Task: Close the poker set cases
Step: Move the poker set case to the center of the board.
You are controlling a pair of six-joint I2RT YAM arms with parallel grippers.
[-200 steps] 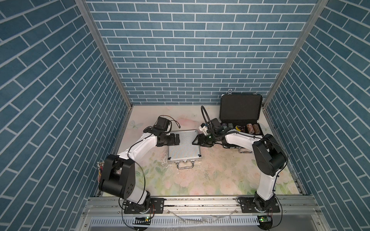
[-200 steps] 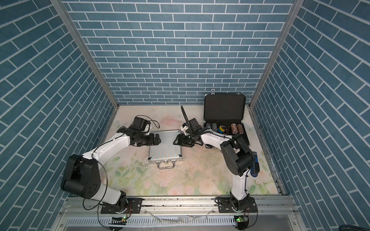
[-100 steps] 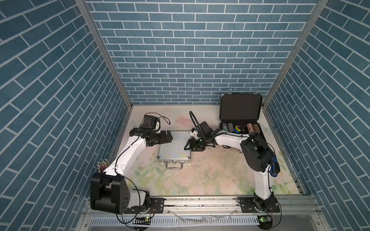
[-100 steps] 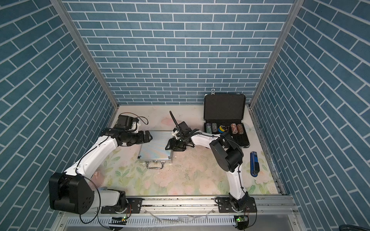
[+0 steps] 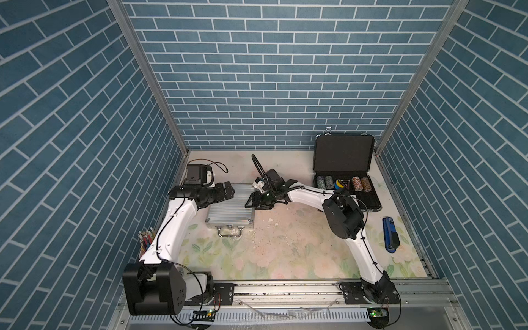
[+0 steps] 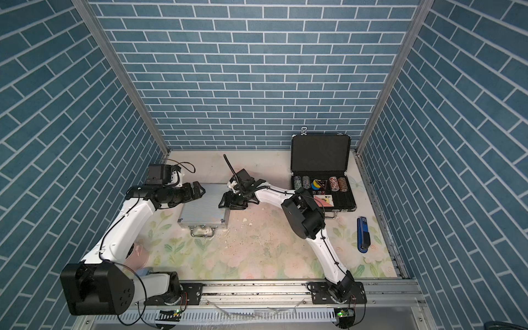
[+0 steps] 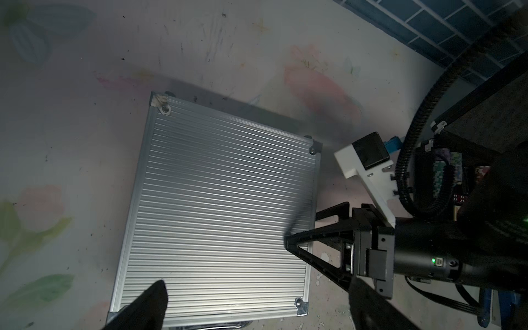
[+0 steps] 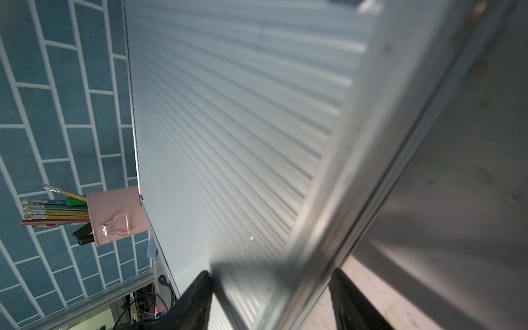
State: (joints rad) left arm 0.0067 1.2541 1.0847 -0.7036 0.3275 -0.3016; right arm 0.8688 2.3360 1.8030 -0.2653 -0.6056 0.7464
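While the silver case (image 5: 230,205) lay shut at nine o'clock, the black case (image 5: 343,160) stood open at two — left fingers (image 7: 148,308) wide, right fingers (image 8: 200,303) half-spread astride the silver rim.

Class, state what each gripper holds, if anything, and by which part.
The left gripper holds nothing, jaws open. The right gripper straddles the near side edge of the silver case; whether it clamps cannot be told.
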